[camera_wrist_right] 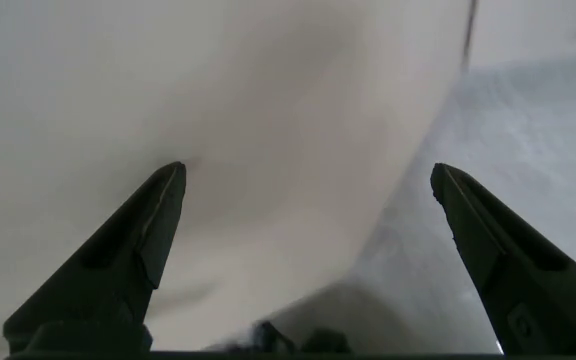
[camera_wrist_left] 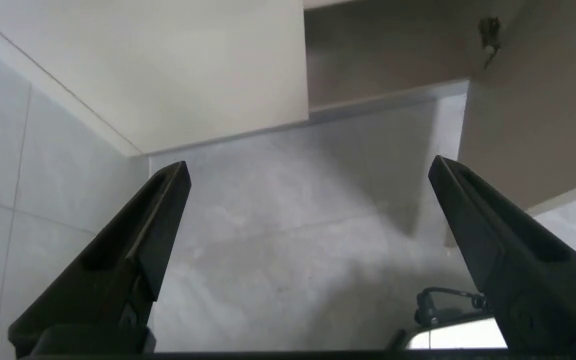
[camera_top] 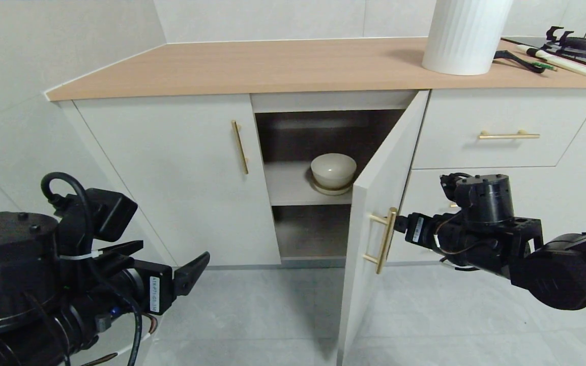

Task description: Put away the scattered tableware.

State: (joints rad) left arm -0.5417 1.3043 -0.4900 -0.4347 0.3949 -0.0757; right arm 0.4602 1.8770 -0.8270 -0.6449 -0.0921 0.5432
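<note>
Bowl (camera_top: 333, 170) sits on its plate (camera_top: 330, 191) on the cabinet shelf (camera_top: 288, 185), ten o'clock from the right gripper (camera_top: 399, 222), which is spread wide at the gold handle (camera_top: 385, 239) of the open door (camera_top: 374, 168) standing between them, while the left gripper (camera_wrist_left: 308, 200) hangs released down at eight o'clock.

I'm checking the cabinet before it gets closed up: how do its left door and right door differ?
The left door is shut flush; the right door is swung open. The right gripper is by the right door's handle; nothing is near the left door's handle. Both are white with upright gold bar handles.
</note>
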